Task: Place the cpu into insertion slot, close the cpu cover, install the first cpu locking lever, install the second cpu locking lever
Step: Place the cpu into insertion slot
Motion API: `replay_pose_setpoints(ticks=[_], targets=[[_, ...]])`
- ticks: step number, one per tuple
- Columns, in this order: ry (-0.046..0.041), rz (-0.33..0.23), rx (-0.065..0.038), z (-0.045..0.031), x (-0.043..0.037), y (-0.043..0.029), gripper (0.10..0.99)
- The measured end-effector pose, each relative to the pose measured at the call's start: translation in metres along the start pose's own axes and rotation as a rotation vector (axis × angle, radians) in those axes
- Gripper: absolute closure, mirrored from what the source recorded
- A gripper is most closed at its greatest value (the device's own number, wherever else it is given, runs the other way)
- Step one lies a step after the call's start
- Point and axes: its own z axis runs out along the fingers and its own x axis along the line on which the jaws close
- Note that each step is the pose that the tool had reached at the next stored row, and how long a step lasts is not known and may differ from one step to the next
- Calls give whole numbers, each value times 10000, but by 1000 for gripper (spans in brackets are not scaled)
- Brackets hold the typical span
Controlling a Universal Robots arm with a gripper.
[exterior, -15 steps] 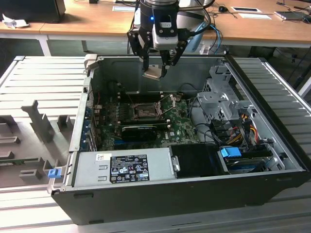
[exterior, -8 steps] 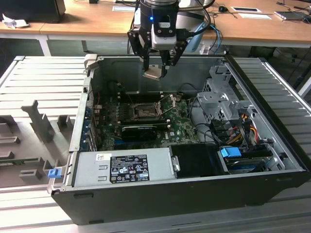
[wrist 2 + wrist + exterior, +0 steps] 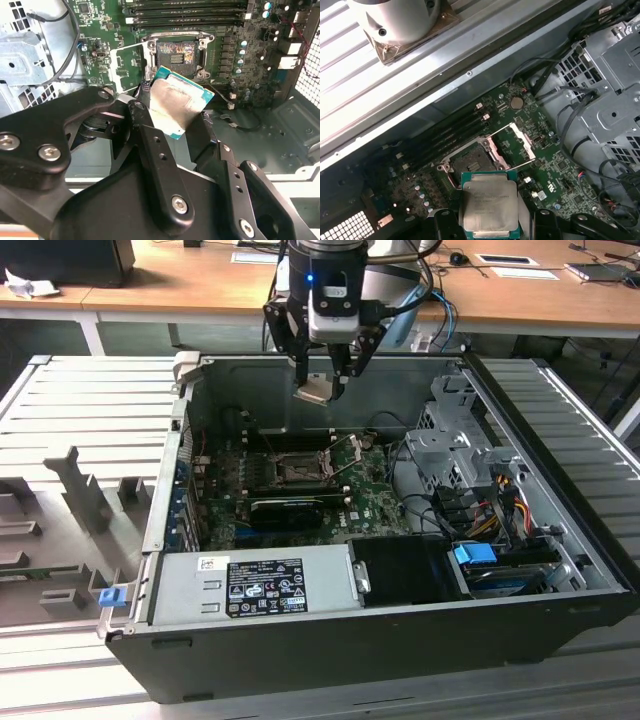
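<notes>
My gripper (image 3: pixel 320 388) hangs above the open computer case, shut on the cpu (image 3: pixel 314 391), a pale square chip held by two opposite edges. In both wrist views the cpu (image 3: pixel 179 102) (image 3: pixel 488 202) sits between the black fingers (image 3: pixel 146 131), clear of the board. The insertion slot (image 3: pixel 300 469) (image 3: pixel 177 51) (image 3: pixel 471 160) lies open on the green board, below and a little off from the chip. The cpu cover (image 3: pixel 128 62) (image 3: pixel 519 144) is swung up and open beside the slot. A thin locking lever (image 3: pixel 350 445) stands raised at the slot's side.
A long black card (image 3: pixel 285 510) lies across the board in front of the slot. Memory slots (image 3: pixel 185 12) run along the slot's other side. A grey drive cage (image 3: pixel 455 445) with cables fills the exterior view's right. The power supply (image 3: pixel 250 585) spans the case's front.
</notes>
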Motion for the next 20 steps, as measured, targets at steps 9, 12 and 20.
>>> replay_pose_setpoints(ticks=[9,12,20], targets=[[-46,508,-11,4,0,0,561],[-66,728,-16,7,0,0,561],[-174,1938,-40,18,0,-2,561]])
